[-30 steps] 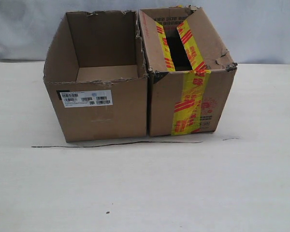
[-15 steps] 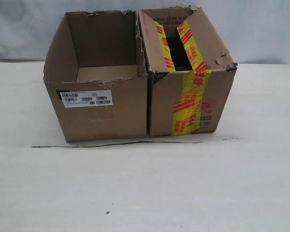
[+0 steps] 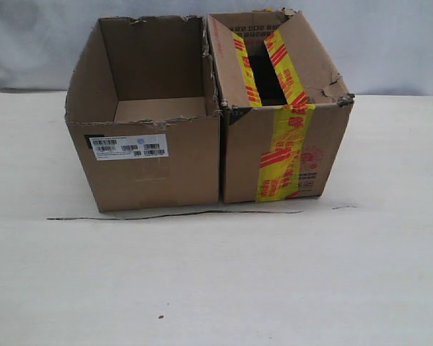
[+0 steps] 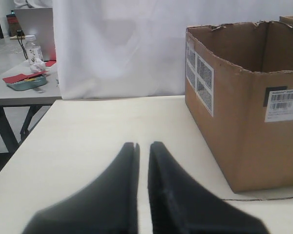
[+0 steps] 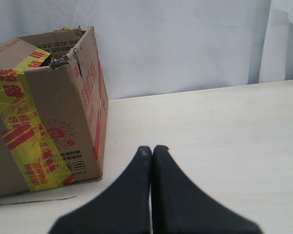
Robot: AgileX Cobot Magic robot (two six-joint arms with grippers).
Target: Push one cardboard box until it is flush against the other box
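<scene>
The cardboard box (image 3: 285,155), battered, with yellow tape striped in red, stands on the right with its side pressed against the other box (image 3: 148,166), plain brown with a white barcode label. No gap shows between them. Neither gripper appears in the exterior view. My left gripper (image 4: 143,145) hovers low over the table beside the other box (image 4: 244,131), its fingers fully shut and nothing held. My right gripper (image 5: 152,148) is shut and empty, a short way off the cardboard box (image 5: 44,122).
A thin dark line (image 3: 173,215) lies on the table (image 3: 216,288) along the front of both boxes. A white curtain (image 4: 122,44) hangs behind. In the left wrist view a side table (image 4: 19,90) with a bottle and clutter stands past the table's edge.
</scene>
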